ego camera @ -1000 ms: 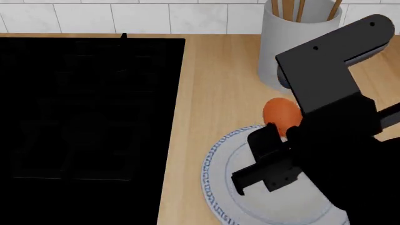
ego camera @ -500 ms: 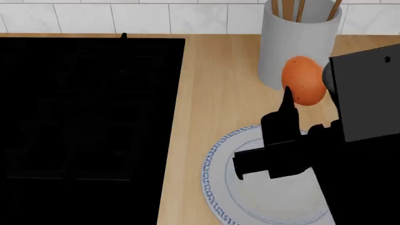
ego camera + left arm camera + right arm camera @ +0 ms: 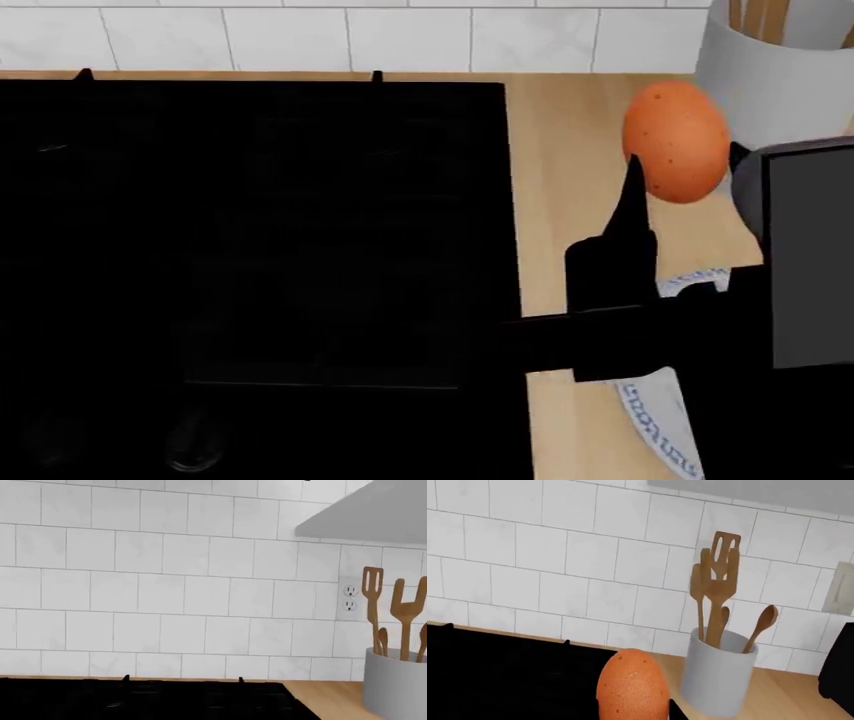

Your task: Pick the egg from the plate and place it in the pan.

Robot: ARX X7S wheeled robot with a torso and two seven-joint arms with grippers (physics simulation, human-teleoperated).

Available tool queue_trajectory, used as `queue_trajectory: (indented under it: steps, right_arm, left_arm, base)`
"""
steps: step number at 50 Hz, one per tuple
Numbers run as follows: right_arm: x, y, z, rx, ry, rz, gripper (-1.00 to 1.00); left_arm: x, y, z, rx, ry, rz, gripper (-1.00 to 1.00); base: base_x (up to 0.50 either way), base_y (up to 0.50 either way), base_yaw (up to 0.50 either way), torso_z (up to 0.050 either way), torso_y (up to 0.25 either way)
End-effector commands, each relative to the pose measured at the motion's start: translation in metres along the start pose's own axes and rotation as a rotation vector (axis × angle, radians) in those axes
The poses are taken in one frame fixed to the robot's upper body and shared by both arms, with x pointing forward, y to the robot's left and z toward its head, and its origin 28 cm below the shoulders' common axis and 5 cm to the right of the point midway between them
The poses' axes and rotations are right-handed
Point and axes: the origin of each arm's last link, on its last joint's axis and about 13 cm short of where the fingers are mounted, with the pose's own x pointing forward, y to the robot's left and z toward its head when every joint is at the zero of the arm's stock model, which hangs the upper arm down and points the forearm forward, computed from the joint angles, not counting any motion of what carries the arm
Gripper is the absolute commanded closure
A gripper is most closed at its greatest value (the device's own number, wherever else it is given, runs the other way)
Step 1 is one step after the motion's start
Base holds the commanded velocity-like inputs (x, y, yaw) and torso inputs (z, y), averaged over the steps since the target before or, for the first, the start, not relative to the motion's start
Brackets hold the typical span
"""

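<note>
While clamped in the right pincer [image 3: 667, 185], the egg [image 3: 677, 141] aloft beside the stovetop [image 3: 254, 250] edge, clear of the plate [image 3: 657, 412].

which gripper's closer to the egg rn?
Right. The right gripper holds the egg above the counter; the left gripper shows in no view.
</note>
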Motion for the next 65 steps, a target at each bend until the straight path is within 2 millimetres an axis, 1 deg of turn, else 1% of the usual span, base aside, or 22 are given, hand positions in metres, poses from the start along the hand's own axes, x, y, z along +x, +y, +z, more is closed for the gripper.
queue_trajectory:
  steps: [1, 4, 10, 13, 18, 38, 49, 65]
  right_arm:
    - [-0.0028, 0.0019, 0.0004, -0.005, -0.038, 0.003, 1.00]
    - [-0.0034, 0.0019, 0.0004, -0.002, -0.037, 0.000, 1.00]
    - [-0.0075, 0.0021, 0.0084, -0.001, -0.061, -0.005, 1.00]
    - [-0.0091, 0.0031, 0.0095, -0.004, -0.069, 0.000, 1.00]
    - [-0.0127, 0.0040, 0.0093, -0.014, -0.071, -0.003, 1.00]
    - [-0.0106, 0.0057, 0.0022, -0.003, -0.058, 0.011, 1.00]
    - [-0.0096, 0.0057, 0.0057, -0.001, -0.066, 0.012, 1.00]
    - [-0.0093, 0.0078, 0.0017, 0.012, -0.063, 0.022, 1.00]
  left_arm:
    - [-0.0001, -0.0003, 0.0003, -0.006, -0.007, -0.005, -1.00]
    - [-0.0001, -0.0003, 0.0007, -0.006, -0.007, -0.007, -1.00]
    - [0.0010, 0.0014, 0.0049, 0.006, -0.023, -0.006, -1.00]
    - [0.0005, 0.0010, 0.0027, 0.003, -0.019, -0.004, -1.00]
    - [0.0002, 0.0012, 0.0022, 0.001, -0.016, -0.001, -1.00]
    - [0.0000, 0.0007, 0.0010, 0.004, -0.013, -0.003, -1.00]
    - [0.0004, -0.0004, 0.0011, -0.001, -0.011, -0.008, -1.00]
    - [0.0015, 0.0033, 0.0043, 0.035, 0.010, 0.020, -1.00]
  base:
    - [0.00, 0.50, 0.00, 0.000, 0.000]
    - [0.00, 0.50, 0.00, 0.000, 0.000]
    - [0.00, 0.50, 0.00, 0.000, 0.000]
    - [0.00, 0.50, 0.00, 0.000, 0.000]
    - [0.00, 0.50, 0.00, 0.000, 0.000]
    - [0.00, 0.50, 0.00, 0.000, 0.000]
    - [0.00, 0.50, 0.00, 0.000, 0.000]
    - [0.00, 0.50, 0.00, 0.000, 0.000]
